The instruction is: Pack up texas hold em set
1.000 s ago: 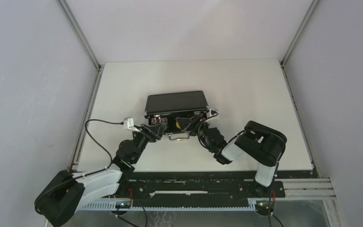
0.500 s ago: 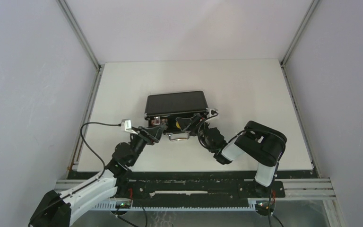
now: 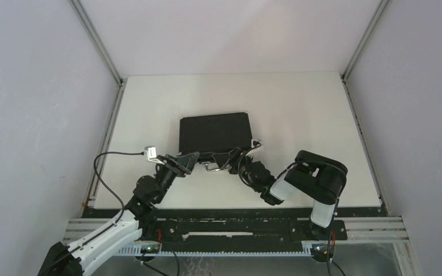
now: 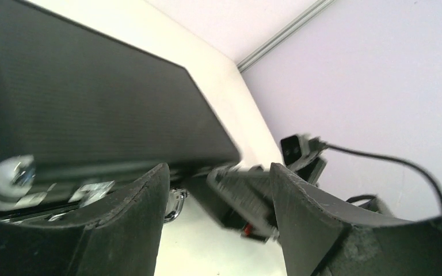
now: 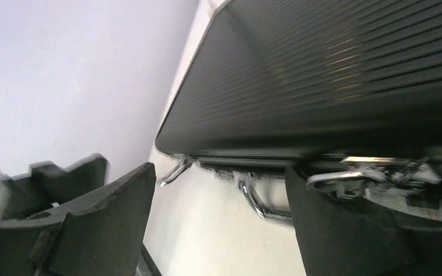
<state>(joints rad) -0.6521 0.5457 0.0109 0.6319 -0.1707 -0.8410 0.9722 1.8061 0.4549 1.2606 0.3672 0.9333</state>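
The texas hold em set shows only as its black textured briefcase (image 3: 214, 132), lying flat mid-table with the lid down; whatever is inside is hidden. Its metal handle (image 3: 213, 167) sticks out of the near side. My left gripper (image 3: 185, 161) is open at the front left corner, well above the table, with nothing between its fingers (image 4: 132, 224). My right gripper (image 3: 233, 156) is open at the front right, beside the handle (image 5: 259, 202), also empty. A silver latch (image 5: 374, 172) stands out just past its right finger. In the left wrist view the briefcase (image 4: 92, 103) fills the upper left.
The white table (image 3: 299, 115) runs out to metal rails at the left, right and near edges, with grey walls around. A cable (image 3: 115, 158) loops from the left wrist over the table's left part. Both arms crowd the strip between the case and the near edge.
The briefcase lid, raised a second ago, has come down flat. The right gripper has dropped lower in front of the case, and the left arm has stretched out along the near edge.
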